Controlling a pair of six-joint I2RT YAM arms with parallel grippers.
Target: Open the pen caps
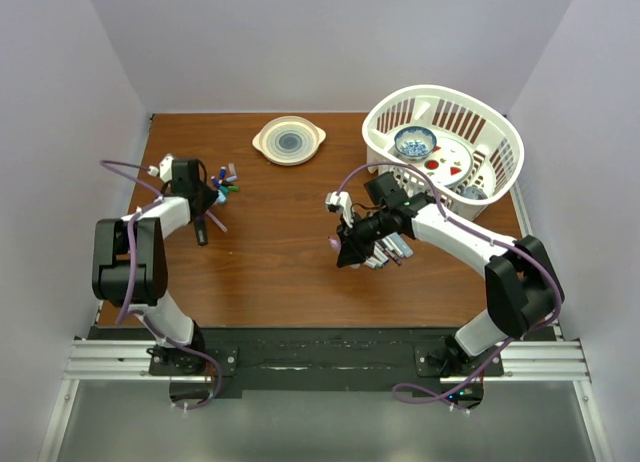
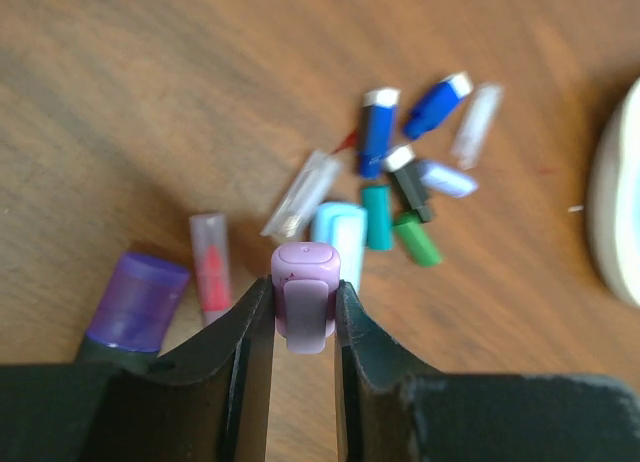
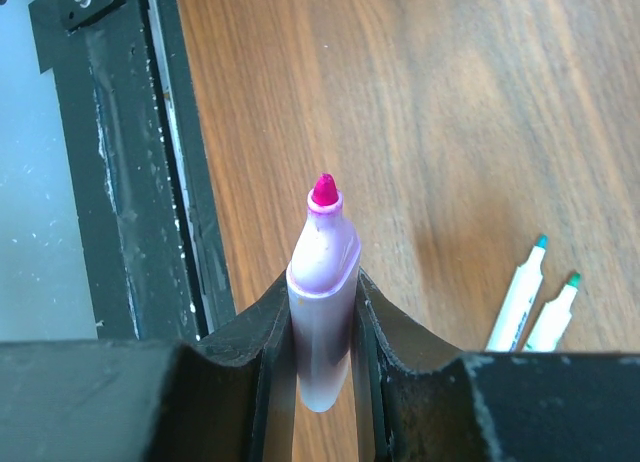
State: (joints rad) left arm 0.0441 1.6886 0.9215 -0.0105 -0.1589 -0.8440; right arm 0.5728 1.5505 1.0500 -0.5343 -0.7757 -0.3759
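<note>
While left gripper (image 2: 303,294) pinches a lilac cap (image 2: 303,270), right gripper (image 3: 323,282) clamps the uncapped marker (image 3: 322,247)

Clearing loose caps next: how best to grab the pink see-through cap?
Probably from straight above, pinching the pink cap by its long sides near the end away from the left gripper: it lies flat, with bare table either side there; the purple cap crowds the other end.

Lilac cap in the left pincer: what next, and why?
Probably open the left pincer and drop the lilac cap by the cap pile: it is already off, as the marker in the right pincer shows a bare pink tip.
</note>
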